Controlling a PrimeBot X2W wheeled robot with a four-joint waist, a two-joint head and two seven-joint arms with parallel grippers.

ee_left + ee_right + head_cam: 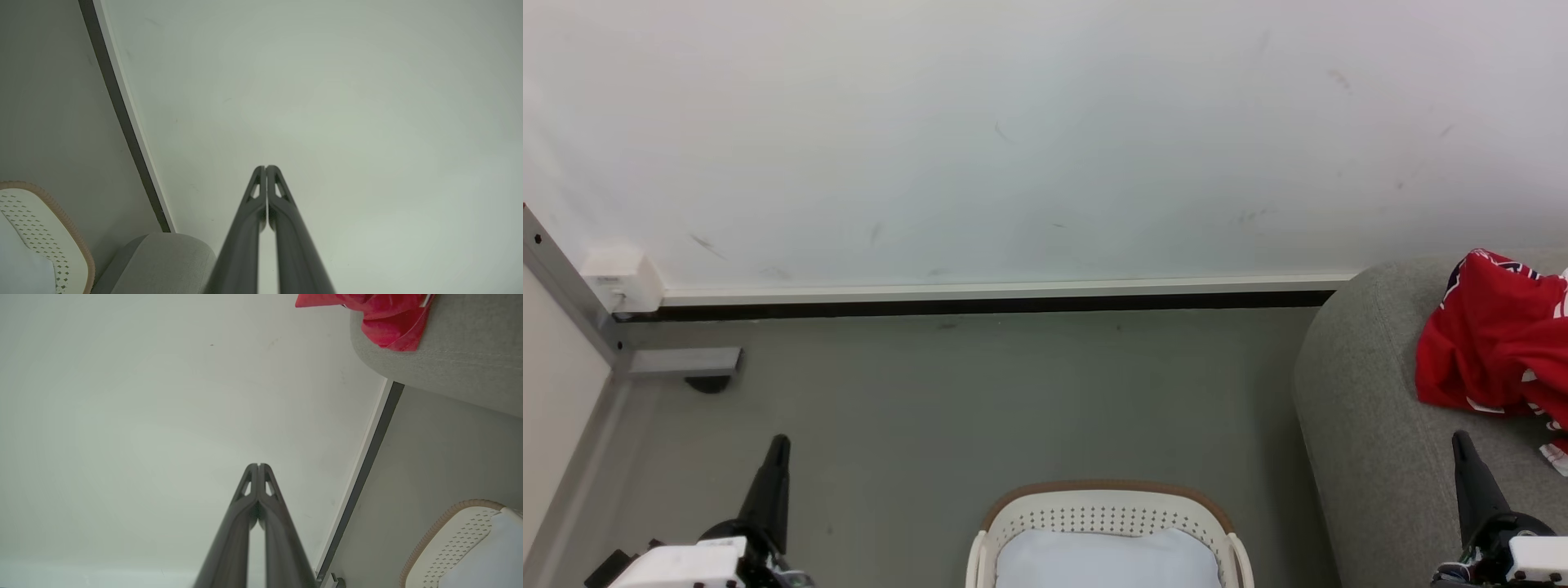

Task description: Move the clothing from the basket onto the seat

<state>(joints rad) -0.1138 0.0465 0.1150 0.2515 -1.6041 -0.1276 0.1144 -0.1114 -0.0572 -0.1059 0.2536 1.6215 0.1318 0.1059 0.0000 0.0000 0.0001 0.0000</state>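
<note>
Red clothing (1494,335) with white trim lies crumpled on the light-grey seat (1372,425) at the right; the same clothing (382,322) and seat (461,355) appear in the right wrist view. The white perforated basket (1107,514) with a brown rim stands on the floor at bottom centre, holding pale white-blue cloth (1107,559). My left gripper (779,443) is shut and holds nothing, left of the basket. My right gripper (1460,439) is shut and holds nothing, over the seat's front. Both wrist views show the fingers (265,168) (258,466) pressed together, pointing at the wall.
A white wall (1013,139) with a dark baseboard (980,306) runs behind the grey floor (980,400). A metal frame post and foot (678,361) and a small white box (625,278) sit at the left corner. The basket rim (61,216) and seat corner (171,257) show in the left wrist view.
</note>
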